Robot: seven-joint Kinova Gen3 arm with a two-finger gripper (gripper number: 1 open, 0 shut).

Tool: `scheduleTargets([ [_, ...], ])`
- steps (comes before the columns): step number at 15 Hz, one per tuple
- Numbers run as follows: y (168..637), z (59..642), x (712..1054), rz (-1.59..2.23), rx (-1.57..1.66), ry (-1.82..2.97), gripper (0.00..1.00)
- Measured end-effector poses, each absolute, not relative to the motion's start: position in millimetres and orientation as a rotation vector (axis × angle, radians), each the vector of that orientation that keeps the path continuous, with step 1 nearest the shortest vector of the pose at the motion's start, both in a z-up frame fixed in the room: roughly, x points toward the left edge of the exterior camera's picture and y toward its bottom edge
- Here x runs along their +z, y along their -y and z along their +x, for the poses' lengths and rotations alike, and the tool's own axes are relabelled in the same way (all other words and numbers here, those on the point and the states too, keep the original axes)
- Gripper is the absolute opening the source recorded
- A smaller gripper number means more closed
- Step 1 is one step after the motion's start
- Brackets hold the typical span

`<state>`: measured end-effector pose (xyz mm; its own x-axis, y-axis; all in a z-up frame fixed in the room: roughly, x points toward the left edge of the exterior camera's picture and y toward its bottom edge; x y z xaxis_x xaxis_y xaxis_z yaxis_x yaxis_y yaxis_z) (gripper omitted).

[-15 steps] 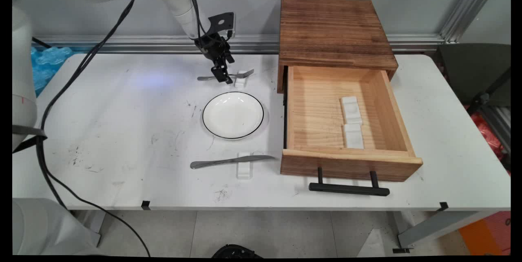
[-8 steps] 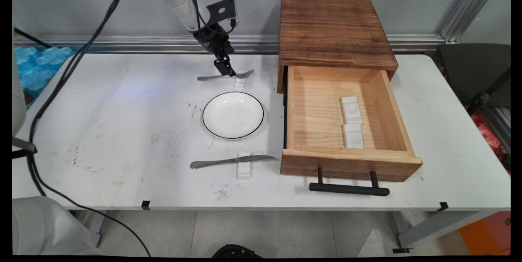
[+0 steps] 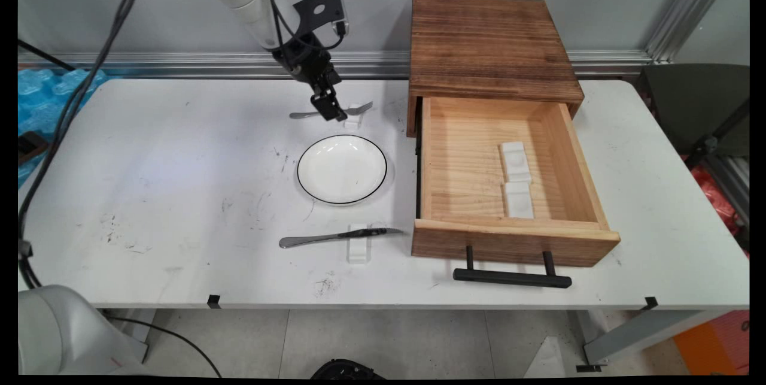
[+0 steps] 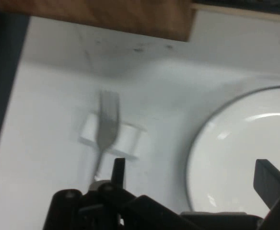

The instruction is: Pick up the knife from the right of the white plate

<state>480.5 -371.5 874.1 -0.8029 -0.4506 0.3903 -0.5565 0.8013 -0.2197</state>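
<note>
So the end effector (image 3: pixel 331 111) is sitting right over the fork (image 3: pixel 333 112) at the far side of the tabletop (image 3: pixel 179 193), just behind the plate (image 3: pixel 342 169). The fork lies with its long axis running left-right in the main view, handle to the left, tines to the right, resting across a little white rest (image 3: pixel 353 117). From the hand view, the fork (image 4: pixel 106 129) runs up away from the end effector (image 4: pixel 190 179), and the left finger sits right by the handle end, while the right finger is way off over the plate (image 4: pixel 240 158). The fingers are wide apart, nothing between them. So the fork is off to one side of the gap, not centred in it. The open wooden drawer (image 3: pixel 508 175) is to the right, and the knife (image 3: pixel 338 236) sits on its own rest on the near side of the plate.
</note>
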Motion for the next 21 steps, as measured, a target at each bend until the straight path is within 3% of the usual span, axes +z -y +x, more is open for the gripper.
scheduleTargets([
  [9, 287.3, 477.5, 893.8, 0.828, 0.327, 2.765, 1.00],
  [21, 235.8, 493.4, 902.3, 0.847, 0.232, 2.861, 1.00],
])
